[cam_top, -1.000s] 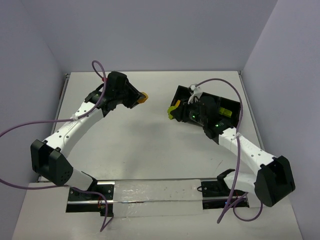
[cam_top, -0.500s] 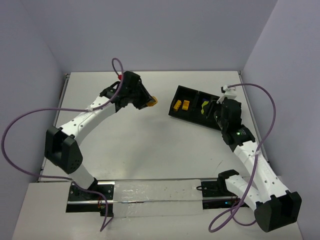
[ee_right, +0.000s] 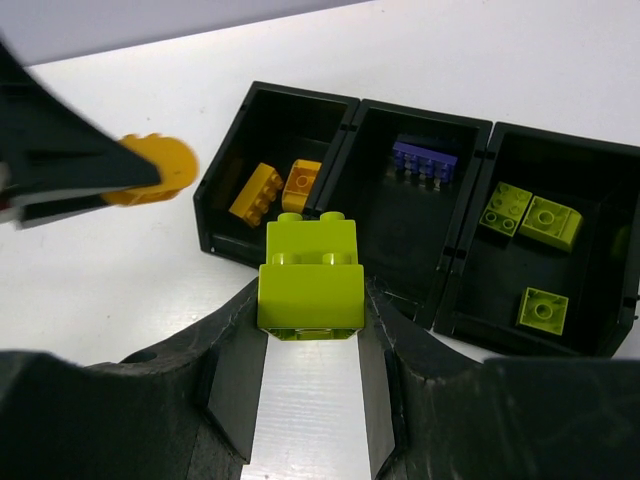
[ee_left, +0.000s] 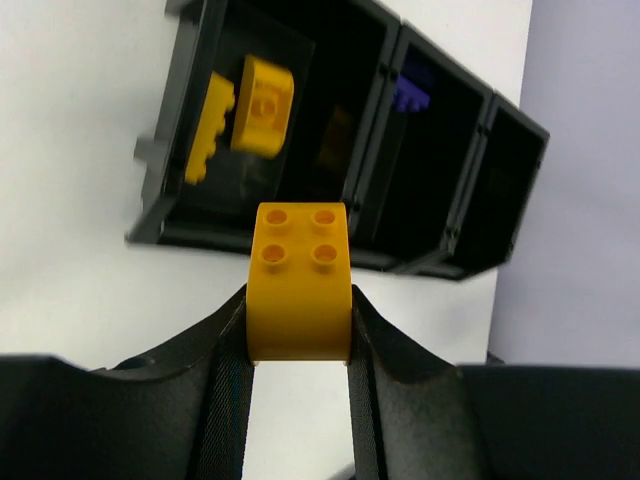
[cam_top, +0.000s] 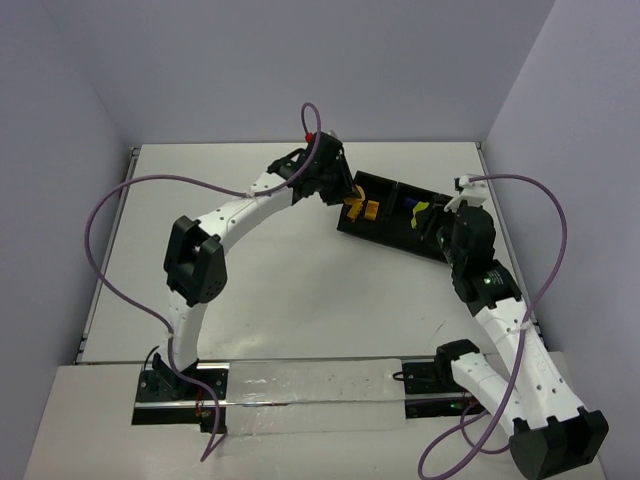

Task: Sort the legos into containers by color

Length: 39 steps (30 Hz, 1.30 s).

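My left gripper is shut on an orange-yellow lego, held just outside the left end of the black tray. In the right wrist view, my right gripper is shut on a lime green lego at the tray's near side. Its left container holds two orange-yellow legos, the middle one a blue-purple lego, the right one three lime green legos. From above, the left gripper and right gripper flank the tray.
The tray lies tilted at the back right of the white table. Purple cables loop over the left side and the right side. A shiny metal strip runs along the near edge between the arm bases. Grey walls enclose the table.
The left arm has swung right from the back left to the tray's left end, carrying the orange-yellow lego. The right gripper has moved from the tray's left end toward its right part with the green lego.
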{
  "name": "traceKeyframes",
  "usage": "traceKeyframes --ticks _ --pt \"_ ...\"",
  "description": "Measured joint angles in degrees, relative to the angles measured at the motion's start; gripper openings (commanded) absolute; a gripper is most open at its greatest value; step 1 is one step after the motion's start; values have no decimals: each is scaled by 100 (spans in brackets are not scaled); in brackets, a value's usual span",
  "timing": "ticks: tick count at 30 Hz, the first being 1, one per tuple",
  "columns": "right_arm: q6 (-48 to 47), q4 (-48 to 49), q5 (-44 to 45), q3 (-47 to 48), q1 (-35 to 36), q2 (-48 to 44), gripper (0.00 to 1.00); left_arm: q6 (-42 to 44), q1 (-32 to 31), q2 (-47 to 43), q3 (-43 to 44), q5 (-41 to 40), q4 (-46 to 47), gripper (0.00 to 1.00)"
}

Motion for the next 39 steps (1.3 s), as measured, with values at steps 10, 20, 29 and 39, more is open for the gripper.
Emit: traceKeyframes --ticks 10,20,29,39 --pt "7 -229 -195 -46 -2 -346 0 339 17 1379 1275 -356 168 9" --pt "4 -465 -212 -131 -2 -550 0 539 17 1718 1653 -341 298 77" --pt "-15 -531 -322 -131 -2 -541 0 832 -53 1578 1679 -276 309 73" --pt "-163 -370 -2462 -20 -20 75 0 1355 473 -1342 -1230 1630 1342 76"
